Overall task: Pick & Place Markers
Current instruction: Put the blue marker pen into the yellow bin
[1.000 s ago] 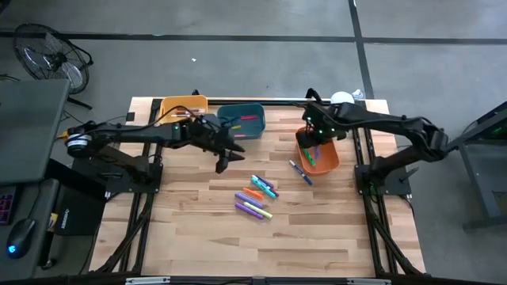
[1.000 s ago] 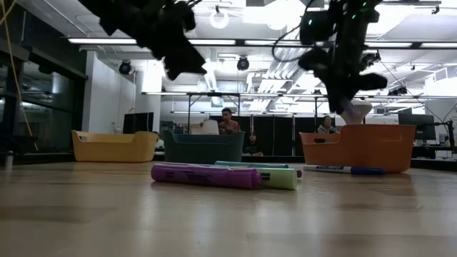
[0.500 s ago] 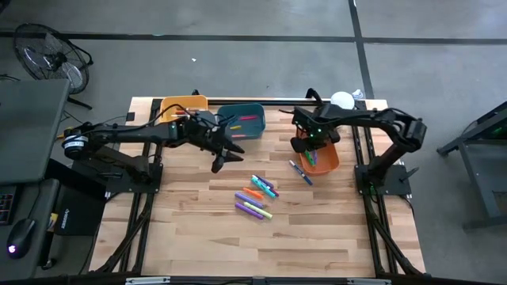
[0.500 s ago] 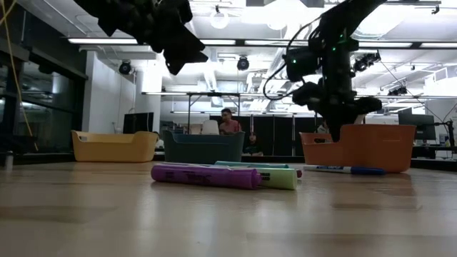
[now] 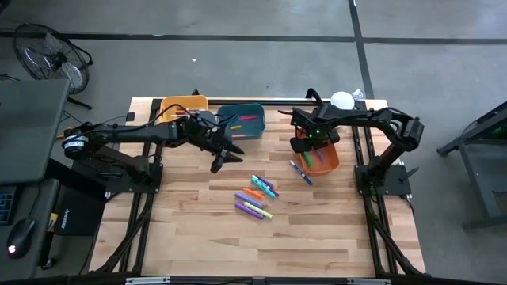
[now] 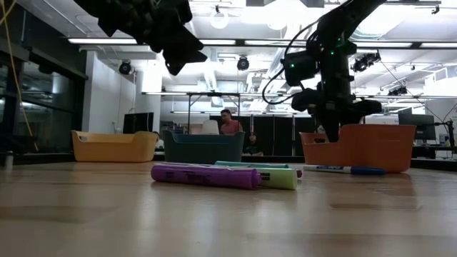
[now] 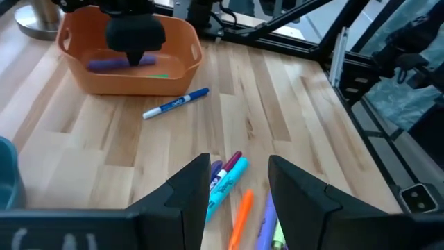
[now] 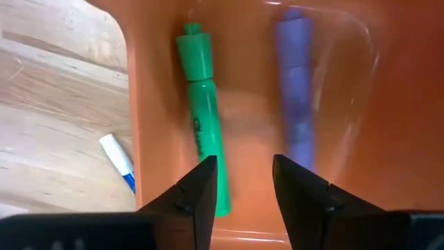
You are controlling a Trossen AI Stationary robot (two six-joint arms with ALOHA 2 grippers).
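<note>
Two markers lie in the orange bin under my empty, parted right claw: one green, one purple. A blue marker lies beside the bin, roughly six more mid-table. My left claw hangs parted and empty above them.

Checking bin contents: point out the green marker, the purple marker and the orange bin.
green marker [image 8: 205, 163], right wrist view, mid-barrel.
purple marker [image 8: 298, 114], right wrist view, mid-barrel.
orange bin [image 8: 388, 139], right wrist view, inner wall.
</note>
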